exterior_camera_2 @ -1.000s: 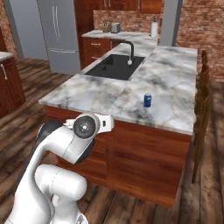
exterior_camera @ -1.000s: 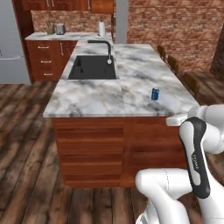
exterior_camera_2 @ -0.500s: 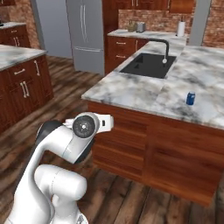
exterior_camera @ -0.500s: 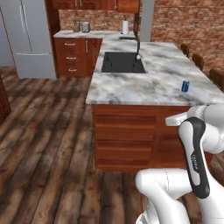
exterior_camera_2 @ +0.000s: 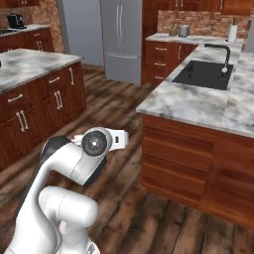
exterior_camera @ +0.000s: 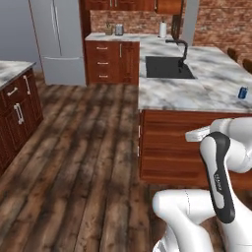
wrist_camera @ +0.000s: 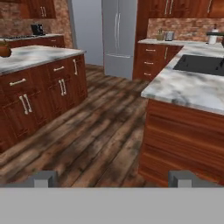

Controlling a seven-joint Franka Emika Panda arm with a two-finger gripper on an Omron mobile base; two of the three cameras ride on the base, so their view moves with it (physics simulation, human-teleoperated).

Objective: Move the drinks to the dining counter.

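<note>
You are in a transit step: nothing is in the tool [wrist_camera: 112,178], whose two tips stand wide apart at the bottom of the hand view with only floorboards between them. The arm is folded close over the base, and the base sits on the wood floor off the near corner of the dining desk [exterior_camera: 172,96], between it and the island desk [wrist_camera: 39,54] that lies to the robot's left.

Count what you can see. One drink is already on the dining desk: a blue-and-white can [exterior_camera: 242,92], standing upright near its right edge, well apart from the black sink [exterior_camera: 168,68] and the faucet [exterior_camera: 180,49]. I count one can, one sink, one faucet. On the island desk the hand view shows one round terracotta pot [wrist_camera: 5,49] at the far left edge; that is not a drink, so leave it. No other drinks are visible on the part of the island desk in view, so I cannot tell you where they stand.

My reading is that one of four drinks is delivered and the rest remain. The next move calls for bringing the base up to the island desk's edge until a drink comes into the hand view, then lowering the wide tool around it.
</note>
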